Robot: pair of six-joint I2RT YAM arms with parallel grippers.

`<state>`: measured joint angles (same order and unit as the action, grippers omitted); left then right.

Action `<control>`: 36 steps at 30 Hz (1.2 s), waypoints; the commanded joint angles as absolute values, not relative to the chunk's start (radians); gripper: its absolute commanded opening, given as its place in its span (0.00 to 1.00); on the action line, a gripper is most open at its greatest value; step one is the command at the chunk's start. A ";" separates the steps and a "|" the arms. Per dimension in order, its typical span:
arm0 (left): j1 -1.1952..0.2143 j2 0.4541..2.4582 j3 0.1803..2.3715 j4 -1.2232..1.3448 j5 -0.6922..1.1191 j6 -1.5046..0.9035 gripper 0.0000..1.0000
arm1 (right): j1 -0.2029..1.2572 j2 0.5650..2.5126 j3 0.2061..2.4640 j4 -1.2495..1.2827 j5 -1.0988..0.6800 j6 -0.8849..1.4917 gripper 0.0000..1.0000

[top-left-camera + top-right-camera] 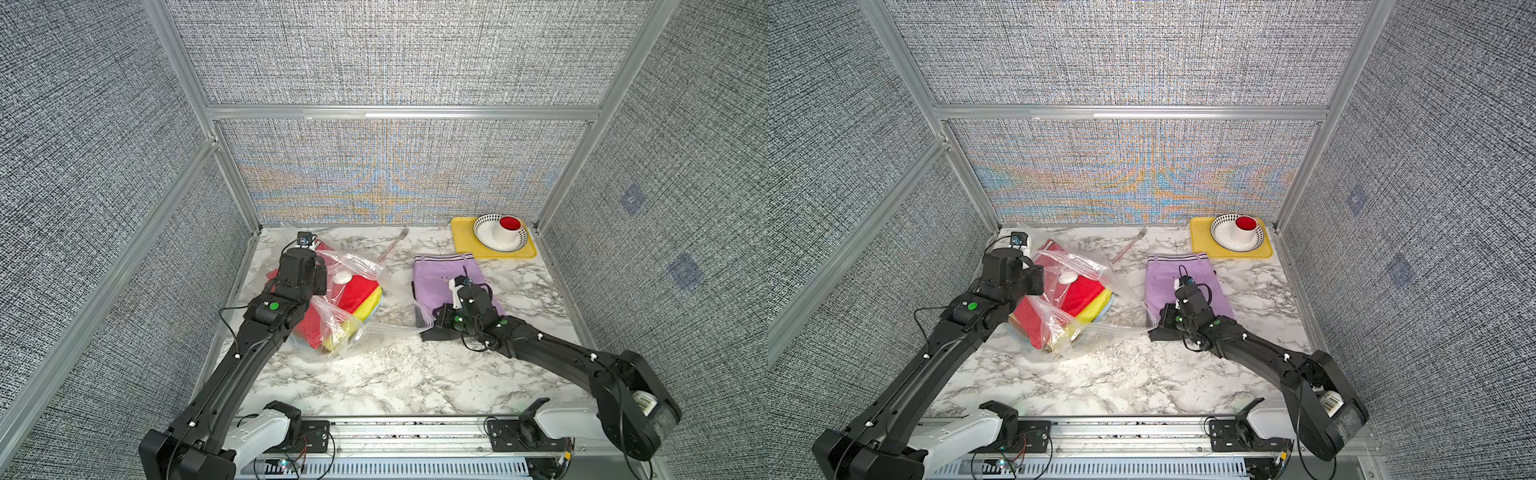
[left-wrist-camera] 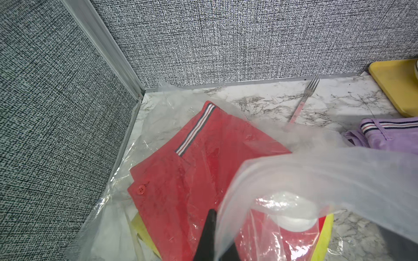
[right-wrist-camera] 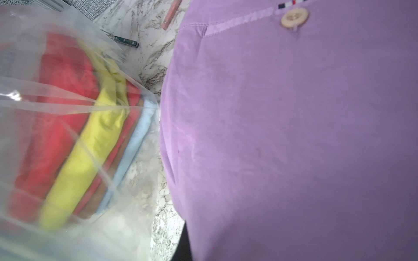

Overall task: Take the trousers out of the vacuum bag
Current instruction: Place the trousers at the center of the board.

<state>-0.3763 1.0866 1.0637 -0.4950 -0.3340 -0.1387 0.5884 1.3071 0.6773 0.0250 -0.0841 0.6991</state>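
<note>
Black fingers (image 2: 209, 235) of my left gripper (image 2: 212, 218) are pressed together on the film of the large see-through crinkly vacuum bag (image 1: 360, 266), at its far end. My right gripper (image 1: 435, 327) has its fingers together too, low at the near corner of the folded lilac trousers (image 1: 436, 274); what they pinch I cannot tell. Inside the bag, on the white marble table (image 1: 374, 382), lie the red trousers (image 2: 181, 171) with a striped waistband, the yellow trousers (image 3: 90, 140) and the light blue trousers (image 3: 138, 140), stacked.
</note>
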 commanded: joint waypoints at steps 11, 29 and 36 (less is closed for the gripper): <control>-0.373 1.094 1.080 -0.478 -0.344 -0.123 0.00 | 0.592 1.309 0.672 0.031 -0.198 0.715 0.00; -0.374 1.104 1.135 -0.497 -0.331 -0.098 0.00 | 0.626 1.340 0.711 -0.231 -0.169 0.597 0.57; -0.374 1.096 1.138 -0.496 -0.333 -0.098 0.00 | 0.624 1.178 0.824 -0.457 -0.070 0.522 0.52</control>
